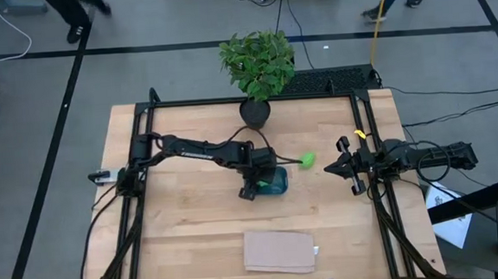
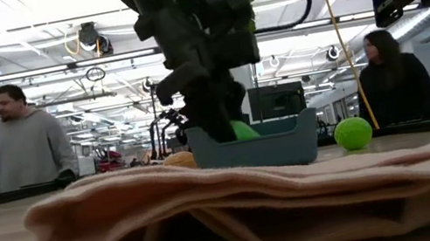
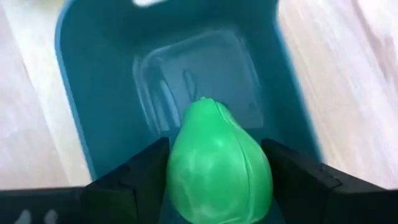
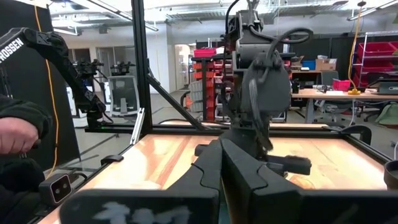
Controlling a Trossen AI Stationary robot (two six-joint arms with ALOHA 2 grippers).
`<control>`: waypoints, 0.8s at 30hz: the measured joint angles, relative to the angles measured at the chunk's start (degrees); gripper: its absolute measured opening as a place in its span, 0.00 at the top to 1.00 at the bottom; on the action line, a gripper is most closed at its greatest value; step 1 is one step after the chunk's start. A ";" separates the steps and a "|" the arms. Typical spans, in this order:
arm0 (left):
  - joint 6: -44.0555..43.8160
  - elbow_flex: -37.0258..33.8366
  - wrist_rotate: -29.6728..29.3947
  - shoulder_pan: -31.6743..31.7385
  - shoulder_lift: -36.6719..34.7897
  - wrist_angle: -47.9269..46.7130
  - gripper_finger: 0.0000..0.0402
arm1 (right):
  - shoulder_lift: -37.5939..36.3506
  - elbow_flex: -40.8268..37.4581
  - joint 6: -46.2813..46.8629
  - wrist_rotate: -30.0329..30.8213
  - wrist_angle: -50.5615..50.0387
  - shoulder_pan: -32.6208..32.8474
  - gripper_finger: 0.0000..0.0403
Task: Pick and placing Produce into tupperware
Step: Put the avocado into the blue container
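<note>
My left gripper [image 3: 216, 163] is shut on a bright green piece of produce [image 3: 219, 171] and stands over the teal-blue tupperware [image 3: 99, 93], near the table's middle [image 1: 275, 186]. In the low view the green piece [image 2: 243, 130] shows at the height of the tupperware's rim [image 2: 265, 141]. A second green piece [image 1: 307, 160] rests on the table right of the tupperware. An orange-tan piece [image 2: 177, 158] lies on the table beside the tupperware's other end. My right gripper [image 1: 341, 164] waits shut at the table's right side, holding nothing. My left gripper pinches the green piece by its two opposite sides [image 3: 177, 180], one dark finger [image 3: 140, 183] on each flank. The fingers come from above, slanting steeply down. The piece's narrow end points down into the tupperware. Whether it touches the tupperware's floor cannot be told.
A leafy potted plant [image 1: 258, 65] stands at the table's far edge. A flat tan pad [image 1: 279, 252] lies near the front edge. A black frame [image 1: 146, 154] borders the table's left, far and right sides. People stand in the room beyond the table.
</note>
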 joint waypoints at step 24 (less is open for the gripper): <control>-0.68 -4.26 2.33 0.08 -0.03 5.20 0.36 | 0.00 0.01 -0.43 0.00 0.01 0.00 1.00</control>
